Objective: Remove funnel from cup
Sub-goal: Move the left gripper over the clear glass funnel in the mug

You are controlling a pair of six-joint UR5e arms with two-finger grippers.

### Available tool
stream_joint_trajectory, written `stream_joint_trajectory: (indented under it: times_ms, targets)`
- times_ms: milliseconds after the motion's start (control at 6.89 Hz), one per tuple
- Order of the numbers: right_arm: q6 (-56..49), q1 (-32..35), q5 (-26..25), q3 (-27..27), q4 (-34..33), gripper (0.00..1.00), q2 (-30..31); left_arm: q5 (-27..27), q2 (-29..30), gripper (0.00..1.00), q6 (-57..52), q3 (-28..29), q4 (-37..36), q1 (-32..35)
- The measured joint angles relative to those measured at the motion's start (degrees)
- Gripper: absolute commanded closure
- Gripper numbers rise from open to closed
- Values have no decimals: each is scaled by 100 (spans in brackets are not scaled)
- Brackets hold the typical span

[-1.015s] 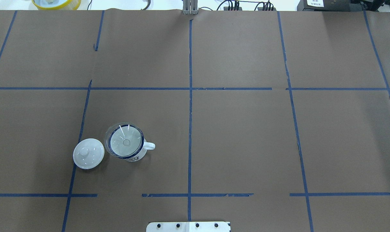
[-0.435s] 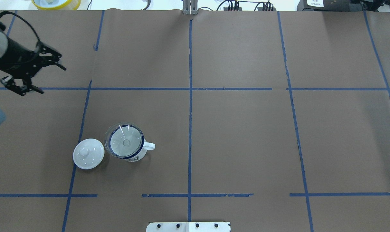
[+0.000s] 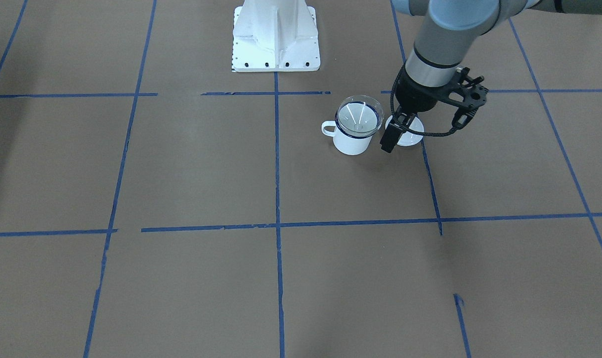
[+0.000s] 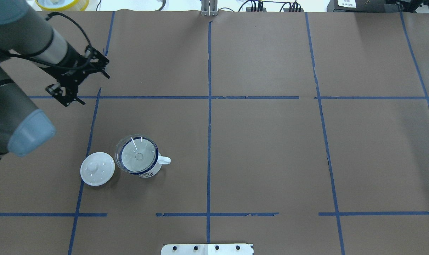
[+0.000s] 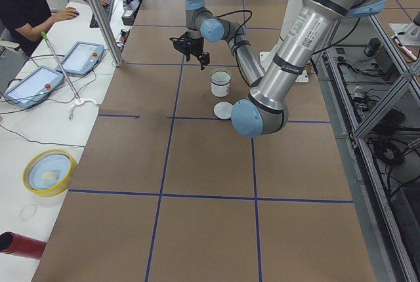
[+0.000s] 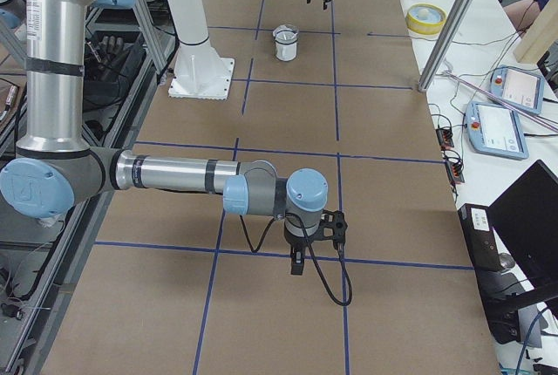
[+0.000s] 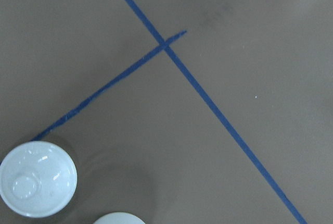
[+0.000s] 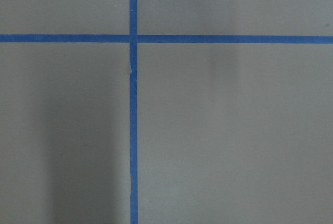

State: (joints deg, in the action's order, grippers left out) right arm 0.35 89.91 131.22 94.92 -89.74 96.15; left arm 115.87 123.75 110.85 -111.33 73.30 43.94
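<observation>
The clear funnel (image 4: 138,156) sits cone-up in the white blue-rimmed cup (image 4: 147,173), whose handle points right in the overhead view. Both also show in the front view, funnel (image 3: 359,113) in cup (image 3: 351,143). My left gripper (image 4: 95,88) is open and empty. It hangs above the table, up and left of the cup, touching nothing. In the front view it (image 3: 427,122) stands in front of the lid. The left wrist view shows only a sliver of the cup (image 7: 119,218) at the bottom edge. My right gripper (image 6: 296,263) hovers far from the cup; it is open and empty.
A white knobbed lid (image 4: 97,169) lies on the table just left of the cup, and also shows in the left wrist view (image 7: 37,178). The robot's base plate (image 4: 207,249) is at the near edge. A yellow bowl (image 4: 62,3) sits beyond the far left corner.
My left arm has come in from the left and its open gripper has moved right, toward the cup's side of the table. Cup, funnel and lid have not moved.
</observation>
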Motion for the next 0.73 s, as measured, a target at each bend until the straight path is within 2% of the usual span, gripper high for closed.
stream_joint_trajectory:
  times_ms: [290, 725]
  targets:
    - [0, 0, 0, 0, 0, 0, 0, -486, 223, 15, 410, 143, -295, -636]
    - [0, 0, 0, 0, 0, 0, 0, -635, 298, 27, 573, 479, -378, -987]
